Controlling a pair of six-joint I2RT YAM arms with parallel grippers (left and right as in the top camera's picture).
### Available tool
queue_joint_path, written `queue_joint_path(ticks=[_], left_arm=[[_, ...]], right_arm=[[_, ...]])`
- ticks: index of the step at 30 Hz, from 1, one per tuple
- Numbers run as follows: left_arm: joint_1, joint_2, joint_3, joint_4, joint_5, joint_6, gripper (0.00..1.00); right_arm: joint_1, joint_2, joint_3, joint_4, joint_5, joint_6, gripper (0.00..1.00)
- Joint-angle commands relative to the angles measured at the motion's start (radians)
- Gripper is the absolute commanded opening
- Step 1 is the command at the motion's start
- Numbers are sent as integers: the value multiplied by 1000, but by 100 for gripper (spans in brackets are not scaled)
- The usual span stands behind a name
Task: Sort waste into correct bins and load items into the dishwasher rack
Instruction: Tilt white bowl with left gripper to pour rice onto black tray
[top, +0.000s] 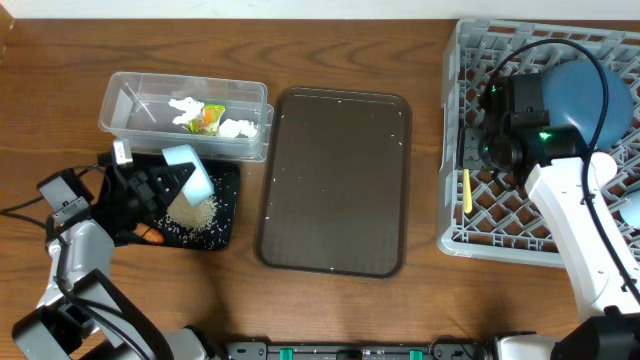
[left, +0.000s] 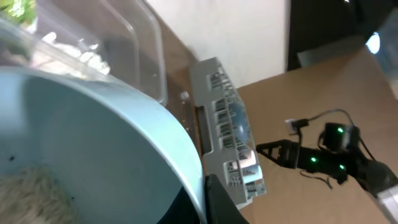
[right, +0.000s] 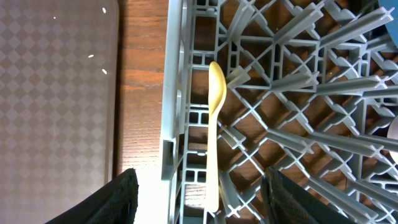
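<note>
My left gripper is shut on the rim of the light blue bowl, which is tilted over the black tray. Rice lies heaped in the tray below it, beside an orange stick. In the left wrist view the bowl fills the lower left of the frame, with rice still inside and a finger on its rim. The clear tub holds tissue and a wrapper. My right gripper is open above the yellow spoon, which lies in the grey rack.
A large brown serving tray lies between the bins and the rack. A dark blue plate stands in the rack behind the right arm. Bare wooden table runs along the front edge.
</note>
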Motion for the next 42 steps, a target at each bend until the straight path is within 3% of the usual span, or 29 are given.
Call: queue_joint_path(ticks=[1,3,6,8,10,12,14,16,17,19,22,23,25,28,31,36,39,42], left_arm=[[9,-15,0,19,40,-2,6],[18,-13,0,20,-85,-123,6],[23,-13,0,70,83,-61,6],[24,-16,0,82,18,-82,6],[31,-14,0,78,-80,-204,6],[32,-14,0,121,89,-113,6],[32,-16,0,131,35,-130,6],[37,-12,0,106,-109,-243,6],[39,-12,-1,109,-87,-244,6],[37,-12,-1,142,88,-130,6],[39,-11,-1,118,-97,-258,6],[39,-11,-1,120,-87,-269,6],[35,-11,-1,166,88,-148,6],[36,-10,-1,142,-55,-250,6],[34,-10,-1,188,84,-196,6],[37,-10,-1,161,-46,-266,6],[34,-10,-1,183,89,-209,6],[34,-11,-1,167,-51,-240,6]], right_arm=[[-5,-4,10,-3,10,-11,63],[-5,-4,10,-2,10,-11,63],[-5,-4,10,-3,10,-11,63],[-5,-4,10,-5,11,-11,63],[-5,-4,10,-3,10,-11,63],[-5,-4,10,-5,11,-11,63],[-5,-4,10,-6,11,-12,63],[-5,-4,10,-2,10,-11,63],[-5,-4,10,-2,10,-11,63],[-5,-4,10,-4,10,-11,63],[-5,-4,10,-5,10,-11,63],[-5,-4,10,-2,10,-11,63],[-5,-4,10,-3,10,-11,63],[-5,-4,10,-5,10,-11,63],[-5,-4,10,-6,10,-11,63],[-5,-4,10,-5,10,-11,63],[-5,-4,10,-6,10,-11,63],[-5,-4,10,-6,10,-11,63]])
